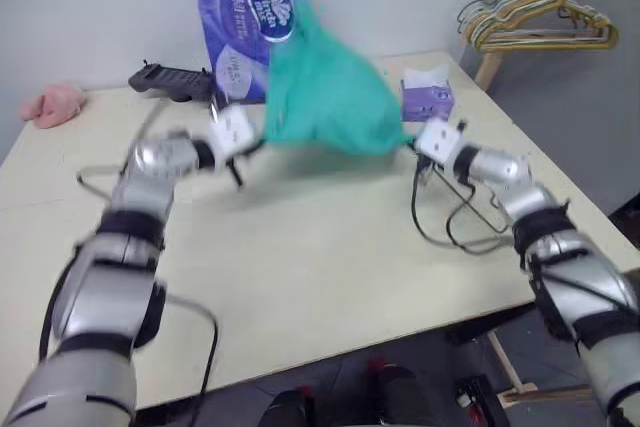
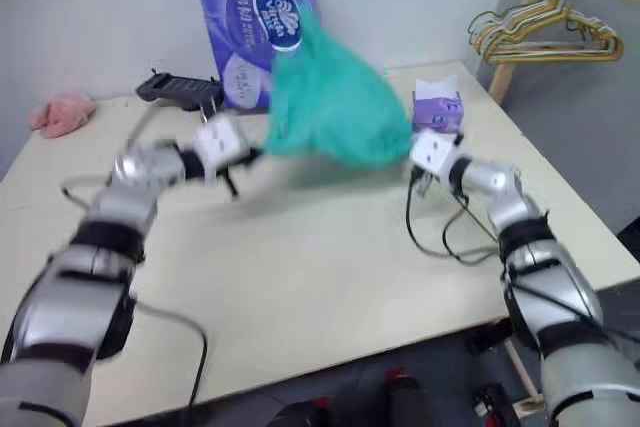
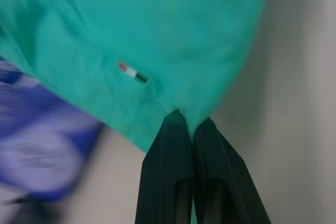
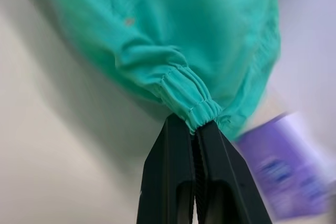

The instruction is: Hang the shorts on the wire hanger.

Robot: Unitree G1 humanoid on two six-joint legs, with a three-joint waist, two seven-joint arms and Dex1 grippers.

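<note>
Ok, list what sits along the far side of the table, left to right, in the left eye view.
Pink cloth → black device → purple pack → tissue box → hangers, off the table on a rack.

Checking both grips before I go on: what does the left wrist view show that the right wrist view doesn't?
Left wrist view: the left gripper shut on a plain edge of the shorts, a small label on the cloth. Right wrist view: the right gripper shut on the gathered elastic waistband, a purple tissue box beyond. Shared: teal cloth pinched over the pale table.
</note>
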